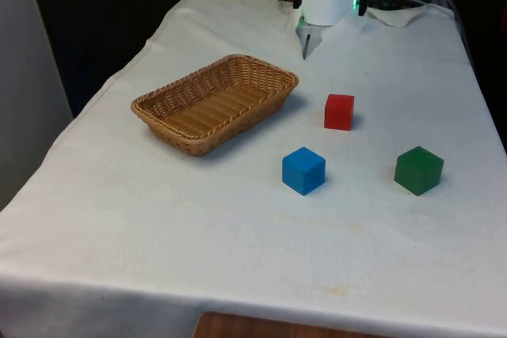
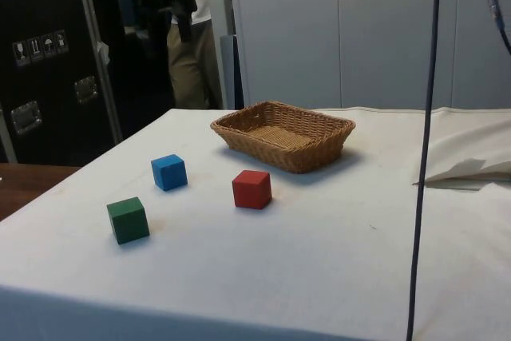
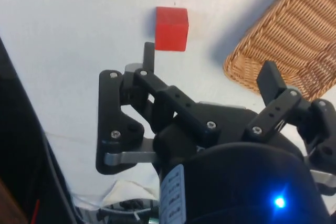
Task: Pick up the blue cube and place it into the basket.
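Gripper (image 3: 207,77) spread wide, nothing held, high over the table's far edge. Blue cube (image 1: 303,170) sits mid-table toward the near edge, free, w/ red cube (image 1: 339,112) just beyond it and green cube (image 1: 418,169) well apart. Basket (image 1: 184,103) nearer the robot. Approach from above, fingers square on opposite faces, clear of red; lift above the basket rim before crossing.

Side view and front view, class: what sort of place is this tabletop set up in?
Probably a robotics lab or test room. A table under a white cloth holds a wicker basket and blue, red and green cubes before a gripper, with dark equipment cabinets behind.
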Action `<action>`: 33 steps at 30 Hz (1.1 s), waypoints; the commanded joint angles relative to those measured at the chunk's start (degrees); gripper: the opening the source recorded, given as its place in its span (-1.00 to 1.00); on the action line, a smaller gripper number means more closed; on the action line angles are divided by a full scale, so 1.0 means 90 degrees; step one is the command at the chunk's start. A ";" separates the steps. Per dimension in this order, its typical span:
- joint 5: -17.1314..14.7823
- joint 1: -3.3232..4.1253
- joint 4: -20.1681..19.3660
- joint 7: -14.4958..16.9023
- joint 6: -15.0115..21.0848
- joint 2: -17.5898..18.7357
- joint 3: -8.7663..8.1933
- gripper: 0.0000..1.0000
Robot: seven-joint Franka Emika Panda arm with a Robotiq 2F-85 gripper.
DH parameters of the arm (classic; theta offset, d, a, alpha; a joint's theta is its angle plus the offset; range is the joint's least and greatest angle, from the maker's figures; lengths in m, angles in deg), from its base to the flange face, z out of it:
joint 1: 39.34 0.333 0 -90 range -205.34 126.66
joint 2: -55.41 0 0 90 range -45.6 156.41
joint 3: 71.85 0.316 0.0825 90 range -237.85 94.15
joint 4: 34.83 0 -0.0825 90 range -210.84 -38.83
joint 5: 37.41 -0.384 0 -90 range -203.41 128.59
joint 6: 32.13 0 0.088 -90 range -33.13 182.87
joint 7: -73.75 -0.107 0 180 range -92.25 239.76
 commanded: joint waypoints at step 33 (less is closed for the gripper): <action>0.0847 0.0159 0.0089 -0.1706 0.1280 0.0879 0.0006 1.00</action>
